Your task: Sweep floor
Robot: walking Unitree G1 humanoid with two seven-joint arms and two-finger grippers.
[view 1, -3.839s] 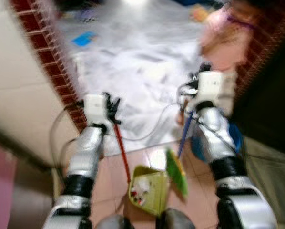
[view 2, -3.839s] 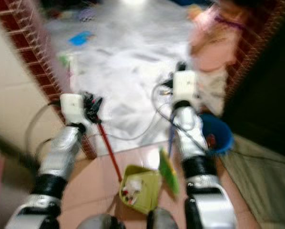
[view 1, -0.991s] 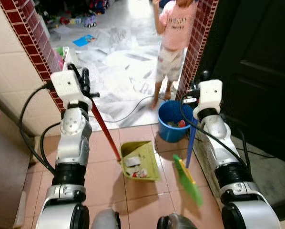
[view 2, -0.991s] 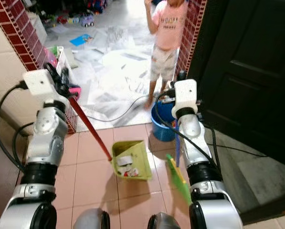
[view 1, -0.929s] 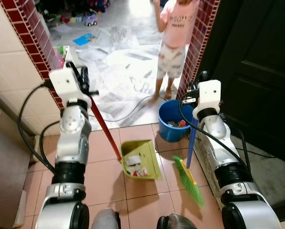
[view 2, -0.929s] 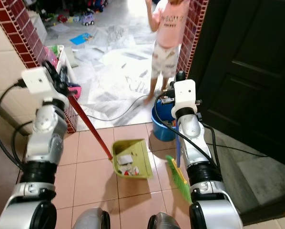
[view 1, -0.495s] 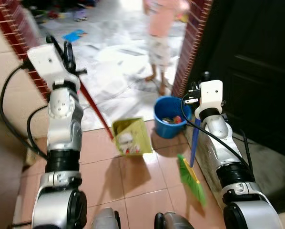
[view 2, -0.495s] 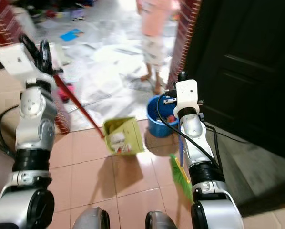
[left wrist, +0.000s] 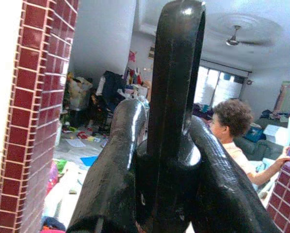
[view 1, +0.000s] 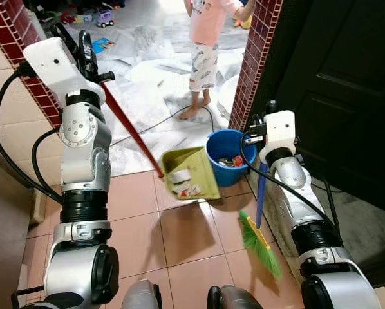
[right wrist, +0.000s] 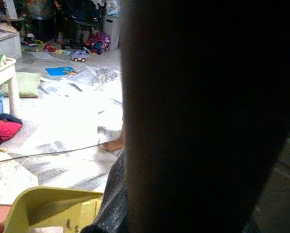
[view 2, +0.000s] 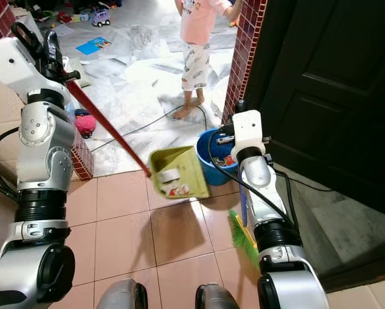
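Left gripper (view 1: 86, 55), up high, clamps the long red handle (view 1: 131, 132); it slants down and rightward to the yellow-green plastic dustpan (view 1: 187, 172), lifted and touching the round blue plastic bucket's (view 1: 232, 140) rim. Right gripper (view 1: 265, 122) holds the blue-handled green broom (view 1: 260, 222), bristles on terracotta tiles; fingers hidden, can't tell. A person stands in the doorway beyond.

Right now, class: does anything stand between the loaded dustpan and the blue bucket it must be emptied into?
Nothing visible does. The yellow-green dustpan, held up on its red handle by the left claw, hangs right beside the open blue bucket, scraps inside.
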